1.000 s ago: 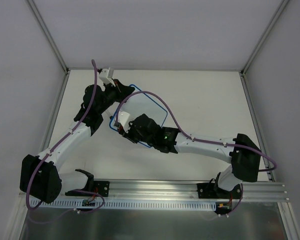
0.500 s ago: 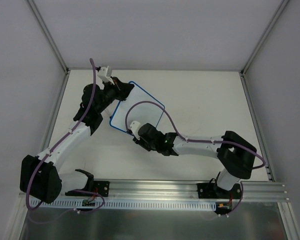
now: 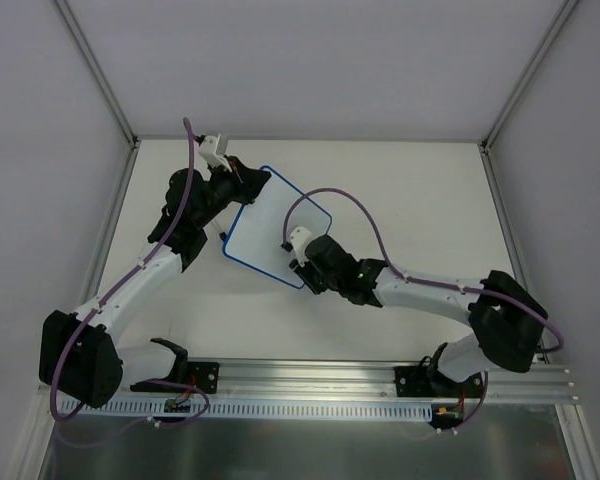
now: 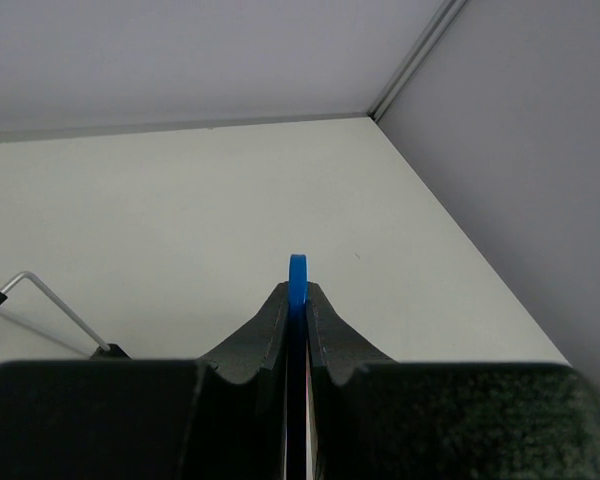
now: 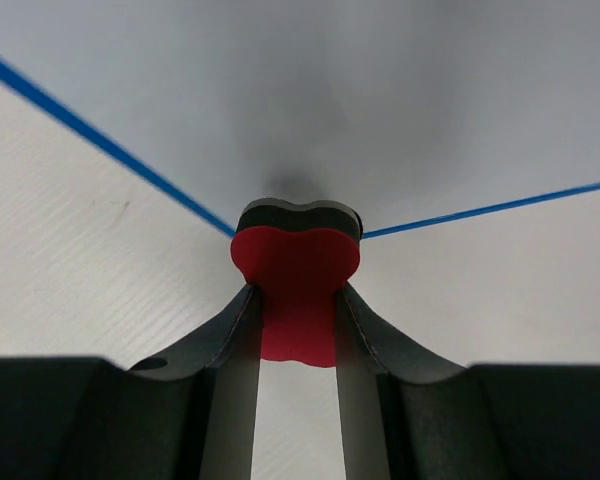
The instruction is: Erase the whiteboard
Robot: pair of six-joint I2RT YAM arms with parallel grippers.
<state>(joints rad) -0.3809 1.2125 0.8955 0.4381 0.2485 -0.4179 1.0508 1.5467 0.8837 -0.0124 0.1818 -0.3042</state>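
The whiteboard (image 3: pixel 270 222), white with a thin blue rim, is held tilted above the table. My left gripper (image 3: pixel 243 178) is shut on its far left corner; in the left wrist view the blue rim (image 4: pixel 297 272) stands edge-on between the fingers of the left gripper (image 4: pixel 297 300). My right gripper (image 3: pixel 302 268) is shut on a red bone-shaped eraser (image 5: pixel 296 268), whose dark felt end presses on the board's near right corner. In the right wrist view the whiteboard (image 5: pixel 310 90) looks blank, and its rim lines meet behind the eraser held by the right gripper (image 5: pixel 296 312).
Grey walls close the white table (image 3: pixel 420 200) in on three sides. An aluminium rail (image 3: pixel 310 385) runs along the near edge by the arm bases. A thin wire leg with a black tip (image 4: pixel 42 292) shows left of the left fingers. Purple cables loop over both arms.
My right gripper has carried the eraser to the right along the board's near edge, from its left corner to its right corner. The board's tilt has shifted slightly. The left gripper has stayed put.
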